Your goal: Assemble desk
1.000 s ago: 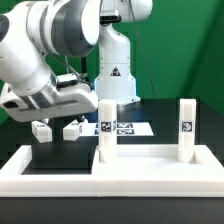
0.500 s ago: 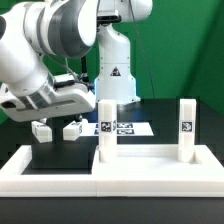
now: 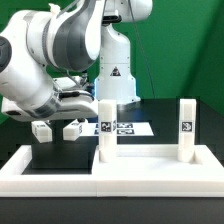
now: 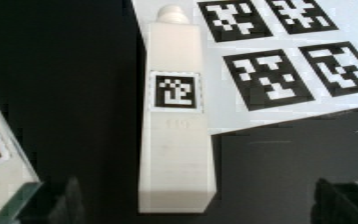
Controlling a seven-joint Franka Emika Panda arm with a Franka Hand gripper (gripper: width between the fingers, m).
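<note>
The leg (image 4: 176,130) that matters now lies flat on the black table (image 3: 60,148), along the edge of the marker board (image 4: 282,60). Its rounded end is next to the board; I cannot tell if the two touch. I judge it to be a hard plastic piece: light, stiff, not fragile, but smooth, so it could slip or turn between the pads. Its flat long sides look like the best place to take hold, on two opposite faces near the middle, about where its square marker sits, so that neither end hangs down.

A fourth leg (image 3: 42,128) lies near it, on the side away from the board. Two other legs (image 3: 105,125) stand upright on the tabletop (image 3: 150,168), which rests in front, against the low white wall (image 3: 50,178).

The gripper (image 4: 194,203) hangs over one end of the lying leg. Its jaws are spread wide, with one of the fingers (image 4: 43,205) on each side of the leg and apart from it, and they grasp nothing. In the exterior view the arm (image 3: 50,60) bends low over the two lying legs.
</note>
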